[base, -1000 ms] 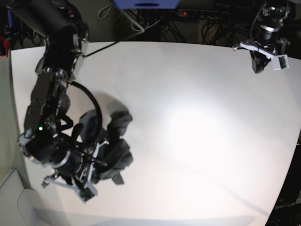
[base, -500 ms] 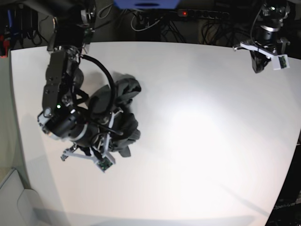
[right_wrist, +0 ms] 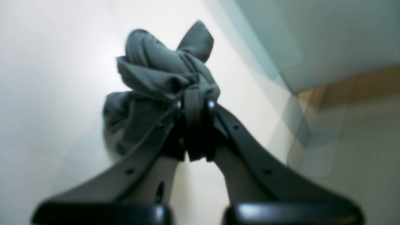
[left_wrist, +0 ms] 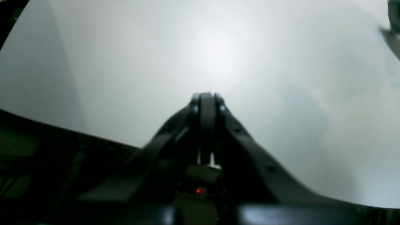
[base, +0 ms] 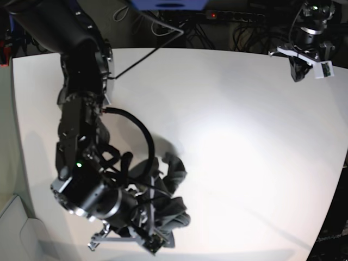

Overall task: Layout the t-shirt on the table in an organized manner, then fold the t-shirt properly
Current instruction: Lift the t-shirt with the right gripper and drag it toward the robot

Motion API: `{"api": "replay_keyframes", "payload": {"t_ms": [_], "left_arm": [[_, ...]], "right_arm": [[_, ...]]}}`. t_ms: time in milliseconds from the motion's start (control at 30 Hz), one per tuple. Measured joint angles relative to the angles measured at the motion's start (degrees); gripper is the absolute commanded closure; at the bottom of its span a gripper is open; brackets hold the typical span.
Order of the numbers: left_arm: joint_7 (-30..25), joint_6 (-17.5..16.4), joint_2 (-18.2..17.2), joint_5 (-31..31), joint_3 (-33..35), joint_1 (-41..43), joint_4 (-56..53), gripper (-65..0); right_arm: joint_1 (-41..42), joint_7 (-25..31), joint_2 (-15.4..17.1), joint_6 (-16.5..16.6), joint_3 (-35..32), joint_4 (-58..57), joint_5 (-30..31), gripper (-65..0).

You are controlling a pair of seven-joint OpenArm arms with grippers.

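Near side, base view: the robot's black right gripper (right_wrist: pixel 197 101), with its fingers pressed together on the cloth, pinches a plain dark charcoal-grey cloth t-shirt (right_wrist: pixel 153 57). The garment lies bunched in thick, irregular folds beneath and beyond the fingertips, over the near left part of a large, smooth, white-topped table (base: pixel 244 141). In the right wrist view, one rounded lobe of fabric projects beyond the main bundle, and a crumpled portion spreads to the left of the fingers. A soft shadow falls on the white surface beside the cloth in the base view; whether any part of the garment touches the tabletop cannot be told.

At the near left corner, a pale, flat-sided panel (base: pixel 15 231) stands beside the table.

Far side: the robot's black left gripper (base: pixel 298 73), fitted with white winged parts, is positioned near the far right corner of the table, well apart from the garment. Its slender fingers are pressed together with nothing between them, as the left wrist view shows. Beyond the far table edge, thin looped cables (base: pixel 157 24) cross a dark background, below a blue object (base: pixel 171 4) at the upper margin.
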Motion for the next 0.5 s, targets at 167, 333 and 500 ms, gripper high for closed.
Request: {"api": "replay_keyframes", "payload": {"t_ms": [167,333,500], "left_arm": [[-0.04,0.00,-0.02,0.02,-0.02,-0.04,0.00,-0.2],[-0.09,0.00,0.02,0.00,0.00,-0.37,0.00,-0.2],[0.09,-0.11,0.02,0.00,0.35,-0.85,0.00,-0.2]], "right_arm": [[-6.51,0.37,-2.21,0.02,-0.31,0.13,0.13,0.0],[-21.90,-0.79,-3.61,0.15,-0.79,-0.26,-0.92,0.0],[-30.53,6.58,-3.74,0.22,-7.37,-1.25,0.02,0.0]]}}
